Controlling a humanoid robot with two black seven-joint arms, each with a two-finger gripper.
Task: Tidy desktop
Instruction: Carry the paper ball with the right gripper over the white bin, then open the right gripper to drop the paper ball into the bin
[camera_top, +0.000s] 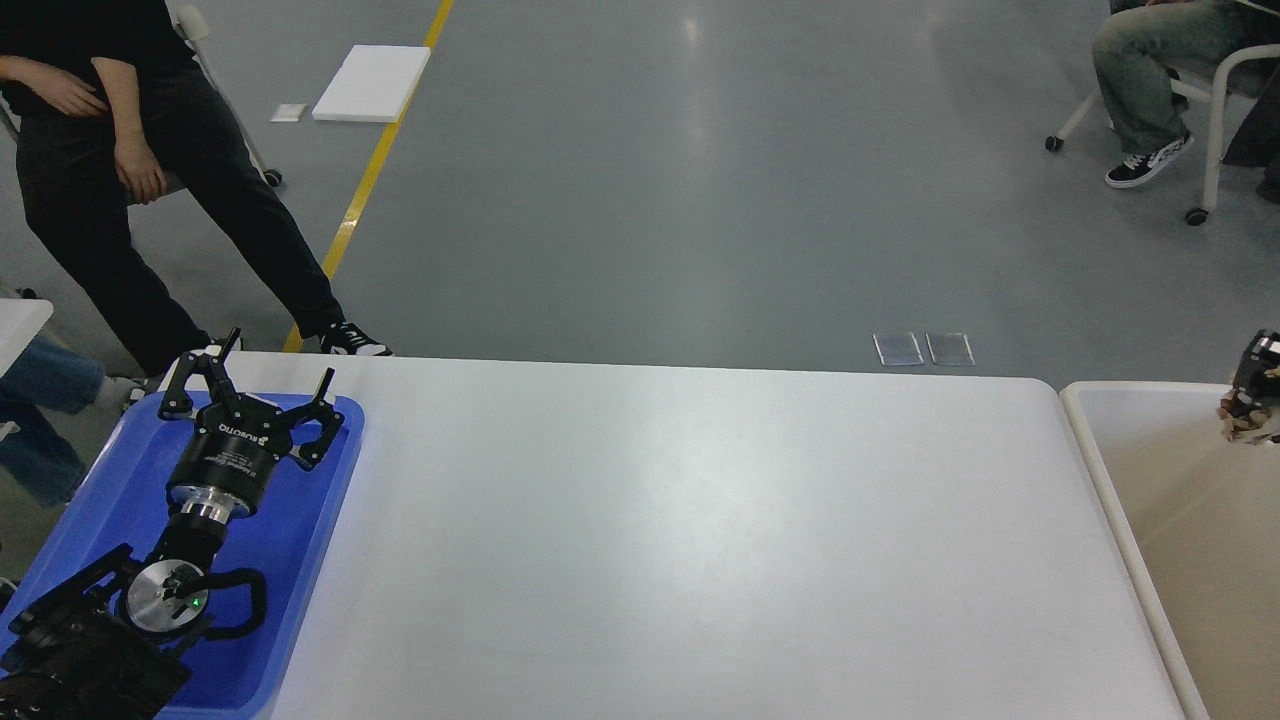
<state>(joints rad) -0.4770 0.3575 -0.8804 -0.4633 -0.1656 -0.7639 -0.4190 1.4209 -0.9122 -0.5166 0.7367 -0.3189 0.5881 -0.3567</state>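
Note:
The white desktop (700, 540) fills the middle of the head view and nothing lies on it. My left gripper (262, 385) is open and empty, hovering over the far end of the blue tray (110, 490) at the desktop's left end. My right gripper (1258, 375) shows only partly at the right edge of the view, above the far part of the beige-white bin (1085, 405). It is shut on a crumpled wad of brown paper (1243, 425) that hangs below its fingers.
The bin stands against the desktop's right end, its inside bare where it shows. A person (110, 170) sits beyond the far left corner, another (1150, 60) at the far right. A white board (372, 82) and two small plates (922, 347) lie on the floor.

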